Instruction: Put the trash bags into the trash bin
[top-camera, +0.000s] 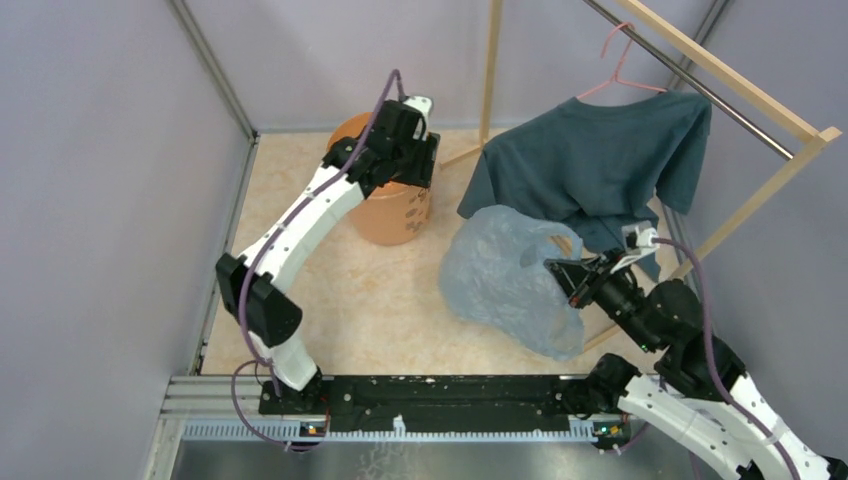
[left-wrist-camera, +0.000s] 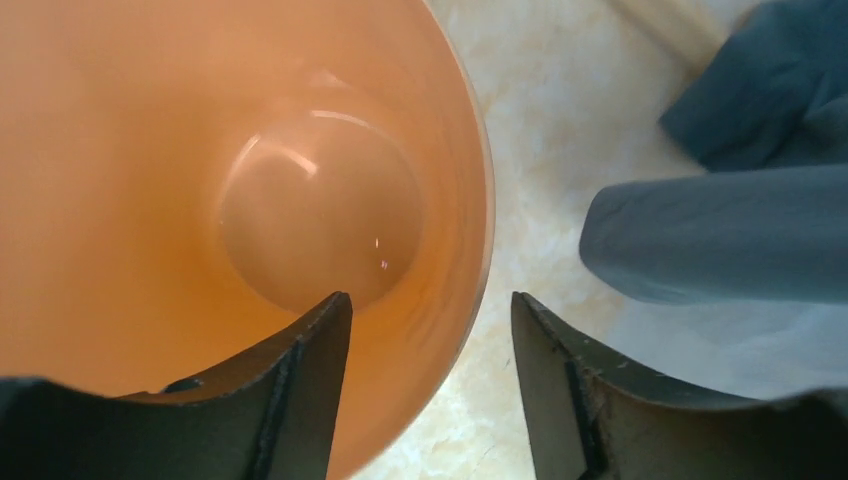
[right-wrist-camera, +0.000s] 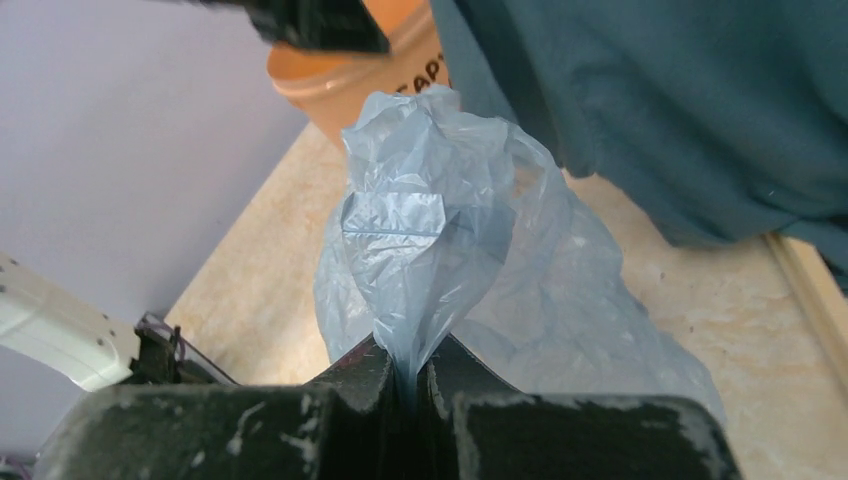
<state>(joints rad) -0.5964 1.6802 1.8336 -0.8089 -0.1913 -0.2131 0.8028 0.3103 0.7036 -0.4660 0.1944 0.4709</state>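
Closest to the lens, the right pincer (right-wrist-camera: 408, 368) is pinching a gathered fold of the trash bag (right-wrist-camera: 440, 230), its jaws pressed together on the film; the bag is billowing out from that grip over the bench (top-camera: 350, 300), lying in front of the dark teal T-shirt (top-camera: 600, 160) and apart from the trash bin (top-camera: 395, 215), which is standing upright at the far left of the bench; the left pincer (left-wrist-camera: 430, 310) is hovering spread over the bin, one finger showing against the inside and the other outside the rim, though whether either is touching the rim I cannot tell; the bin is looking bare inside; judging by its wrinkles and translucence, the bag is going to handle as very light, limp, slippery film, trailing and ballooning rather than following the grip, and liable to tear or slide out if pulled hard; a bunched fold near an edge is looking like the soundest hold; the bag's mouth is hiding among the creases, its lower folds may be resting on the bench, and contact with the T-shirt's hem behind is impossible to judge; the left arm (top-camera: 300, 220) is covering part of the bin's rim and print in the overhead view
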